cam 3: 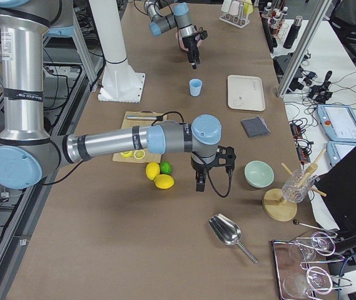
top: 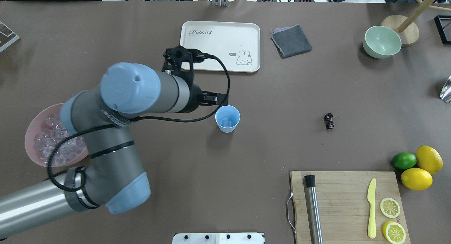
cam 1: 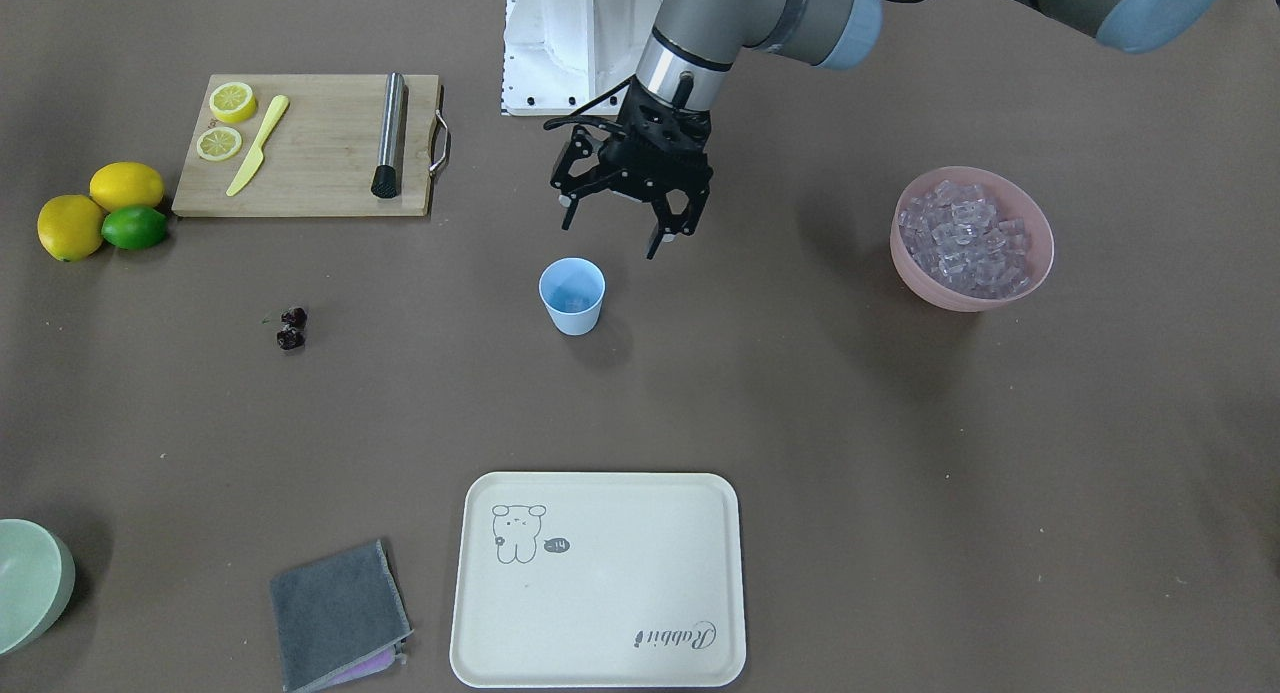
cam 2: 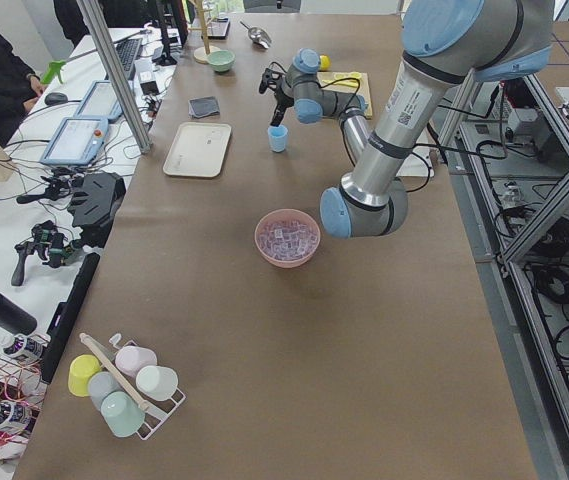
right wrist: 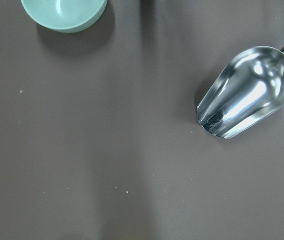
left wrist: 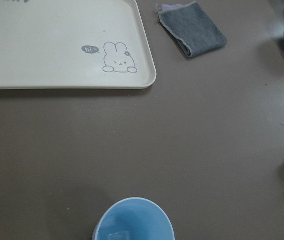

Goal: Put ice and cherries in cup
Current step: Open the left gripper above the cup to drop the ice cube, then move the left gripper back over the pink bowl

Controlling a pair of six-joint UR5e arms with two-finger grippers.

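Left gripper point(cam 1: 613, 228): fingers spread and empty, hung just above and behind the cup point(cam 1: 572, 295) at mid-table, a pose suited to dropping ice. One ice cube point(top: 227, 123) lay inside the cup, and the remaining ice point(cam 1: 965, 238) was heaped in the pink bowl point(cam 1: 950, 295). Cherries point(cam 1: 291, 329): on the table point(cam 1: 800, 423), well apart from the cup; right gripper point(cam 3: 210, 170): near the scoop point(right wrist: 244, 92), fingers open.

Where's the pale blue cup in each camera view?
Front-facing: small pale blue plastic cup at centre.
Overhead: cup at centre.
Exterior left: cup upper middle.
Exterior right: cup upper middle.
Left wrist: cup at bottom edge.
Right wrist: not in view.
Shared landmark: cream rectangular rabbit-print tray, in all but right wrist.
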